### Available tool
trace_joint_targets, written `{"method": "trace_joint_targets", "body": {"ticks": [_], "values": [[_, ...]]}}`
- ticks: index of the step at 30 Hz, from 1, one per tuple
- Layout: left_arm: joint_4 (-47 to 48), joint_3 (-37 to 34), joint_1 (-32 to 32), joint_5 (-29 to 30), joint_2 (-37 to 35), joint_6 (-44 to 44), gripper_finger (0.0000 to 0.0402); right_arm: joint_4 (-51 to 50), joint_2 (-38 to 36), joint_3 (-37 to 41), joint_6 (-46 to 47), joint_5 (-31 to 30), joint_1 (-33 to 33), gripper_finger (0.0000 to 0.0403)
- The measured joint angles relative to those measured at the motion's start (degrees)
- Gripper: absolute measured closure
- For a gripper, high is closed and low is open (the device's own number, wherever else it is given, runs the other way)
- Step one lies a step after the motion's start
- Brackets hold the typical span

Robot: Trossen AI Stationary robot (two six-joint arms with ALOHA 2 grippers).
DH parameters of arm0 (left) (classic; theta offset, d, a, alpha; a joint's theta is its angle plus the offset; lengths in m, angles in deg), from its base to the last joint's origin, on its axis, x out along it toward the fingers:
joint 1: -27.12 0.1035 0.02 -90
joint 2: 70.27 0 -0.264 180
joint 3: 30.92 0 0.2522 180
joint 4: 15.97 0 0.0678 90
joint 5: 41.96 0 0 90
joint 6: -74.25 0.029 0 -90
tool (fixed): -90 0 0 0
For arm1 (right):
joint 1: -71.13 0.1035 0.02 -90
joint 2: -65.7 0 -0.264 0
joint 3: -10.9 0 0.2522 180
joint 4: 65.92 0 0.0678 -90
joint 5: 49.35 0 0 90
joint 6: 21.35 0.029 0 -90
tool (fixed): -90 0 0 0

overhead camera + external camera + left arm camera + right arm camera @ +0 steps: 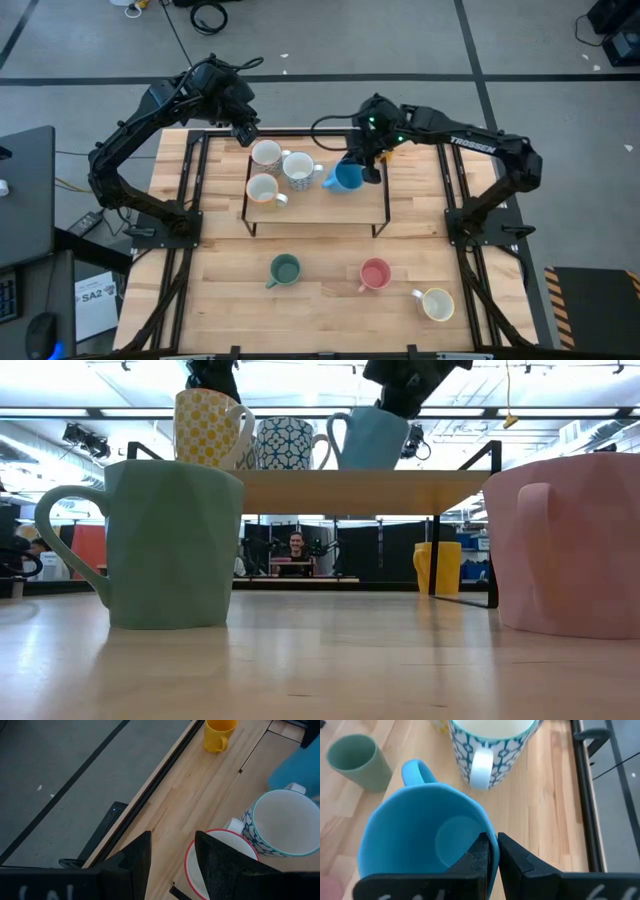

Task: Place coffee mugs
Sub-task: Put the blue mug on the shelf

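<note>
A low wooden shelf [330,208] stands mid-table. On it are a white mug with a red rim [265,153], a blue-patterned mug [298,168] and a yellow-patterned mug [262,188]. My right gripper [362,172] is shut on a blue mug [346,178] at the shelf's right part. My left gripper [243,130] hovers open over the red-rimmed mug [200,870], touching nothing. A green mug [285,269], a pink mug [375,273] and a cream mug [437,303] stand on the table in front. A yellow mug [219,732] stands behind the shelf. My right gripper holds the blue mug by its rim [481,817], on the side opposite the handle [415,770]. One finger [479,852] is inside the mug and the other [515,862] outside. The fingers slant down from the table's right. The mug's base is level with the shelf top [400,490]; whether it rests there I cannot tell.
Black rails [190,180] run along both sides of the table, beside the arm bases. The shelf stands on thin black legs [492,530]. Bare wood lies between the three front mugs. Beyond the table a person [295,545] sits at a screen.
</note>
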Motion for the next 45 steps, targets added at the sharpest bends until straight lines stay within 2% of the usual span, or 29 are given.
{"method": "trace_joint_targets", "body": {"ticks": [24,35,45], "values": [[0.0,0.0,0.0,0.0,0.0,0.0,0.0244,1.4,1.1,-0.1,0.0,-3.4,0.0,0.0341],[0.0,0.0,0.0,0.0,0.0,0.0,0.0244,3.7,1.0,0.0,0.0,-3.5,0.0,0.0289],[0.0,0.0,0.0,0.0,0.0,0.0,0.0244,3.3,-5.7,0.0,0.5,-7.4,2.0,0.0284]]}}
